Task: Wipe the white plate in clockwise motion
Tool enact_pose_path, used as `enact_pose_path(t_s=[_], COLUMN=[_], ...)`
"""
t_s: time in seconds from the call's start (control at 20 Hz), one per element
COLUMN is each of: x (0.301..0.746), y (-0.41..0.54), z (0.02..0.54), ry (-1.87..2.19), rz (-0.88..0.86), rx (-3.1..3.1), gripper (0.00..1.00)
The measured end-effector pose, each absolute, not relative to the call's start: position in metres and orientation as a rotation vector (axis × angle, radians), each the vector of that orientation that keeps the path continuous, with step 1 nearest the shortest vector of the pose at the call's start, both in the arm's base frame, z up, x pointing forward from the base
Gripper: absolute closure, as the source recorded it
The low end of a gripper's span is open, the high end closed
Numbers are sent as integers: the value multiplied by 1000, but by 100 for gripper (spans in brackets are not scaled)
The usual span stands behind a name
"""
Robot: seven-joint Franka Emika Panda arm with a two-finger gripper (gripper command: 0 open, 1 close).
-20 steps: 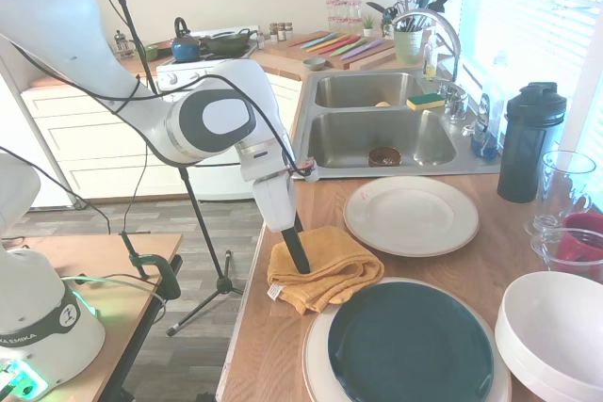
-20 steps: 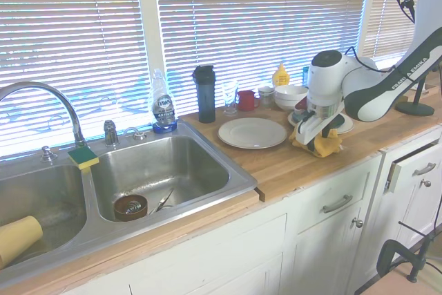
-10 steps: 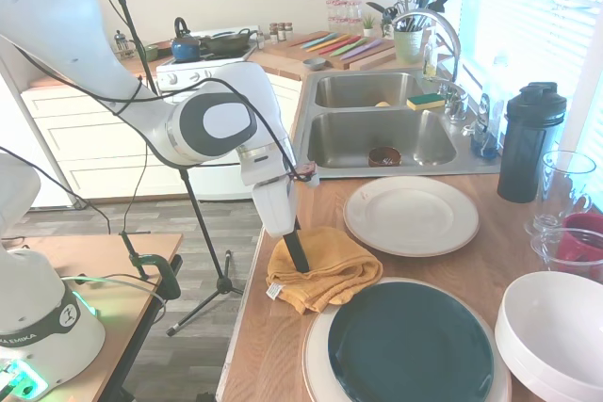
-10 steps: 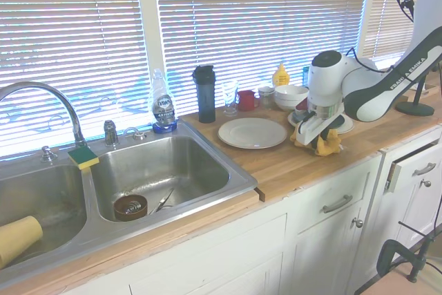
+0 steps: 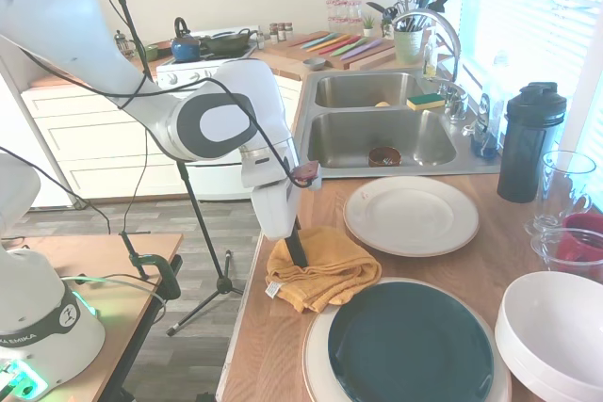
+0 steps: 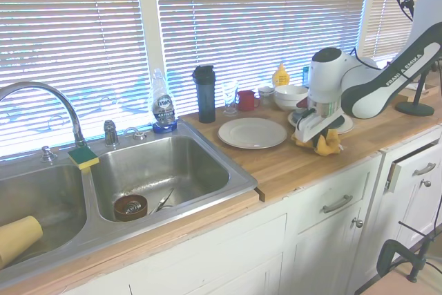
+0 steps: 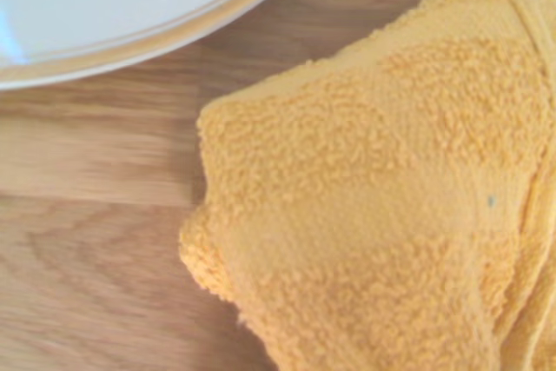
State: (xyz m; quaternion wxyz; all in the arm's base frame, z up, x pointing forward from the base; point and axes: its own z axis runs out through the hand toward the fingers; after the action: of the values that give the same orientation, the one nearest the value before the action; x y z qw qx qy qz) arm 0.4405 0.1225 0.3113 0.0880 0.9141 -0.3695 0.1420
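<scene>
pincer (image 5: 296, 249) is jammed down into the yellow towel (image 5: 323, 268) on the worktop (image 5: 283, 345), probably pinching it, right beside the white plate (image 5: 411, 215).

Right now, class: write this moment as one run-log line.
stage: cloth pickup | end effector: fingers in yellow cloth, grip unclear | white plate: unwiped, beside cloth | surface: wooden counter

Wooden countertop (image 6: 290, 164), white cabinets (image 6: 304, 240) (metal handles), bright window blinds (image 6: 242, 25), steel sink (image 5: 382, 124)
</scene>
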Motion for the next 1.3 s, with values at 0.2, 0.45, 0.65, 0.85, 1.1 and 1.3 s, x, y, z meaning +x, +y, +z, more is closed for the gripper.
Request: enact_pose_path(t_s=[0.2, 0.45, 0.65, 0.85, 1.1, 1.3], x=[445, 457, 475, 490, 512, 538], y=[121, 136, 148, 157, 173, 189], z=[317, 339, 372, 404, 439, 454], ry=[-1186, -1260, -1304, -1331, -1357, -1366], rz=[317, 265, 280, 308, 318, 316], rx=[2738, 2753, 2762, 2771, 2789, 2803], gripper=[100, 100, 100, 100, 100, 100])
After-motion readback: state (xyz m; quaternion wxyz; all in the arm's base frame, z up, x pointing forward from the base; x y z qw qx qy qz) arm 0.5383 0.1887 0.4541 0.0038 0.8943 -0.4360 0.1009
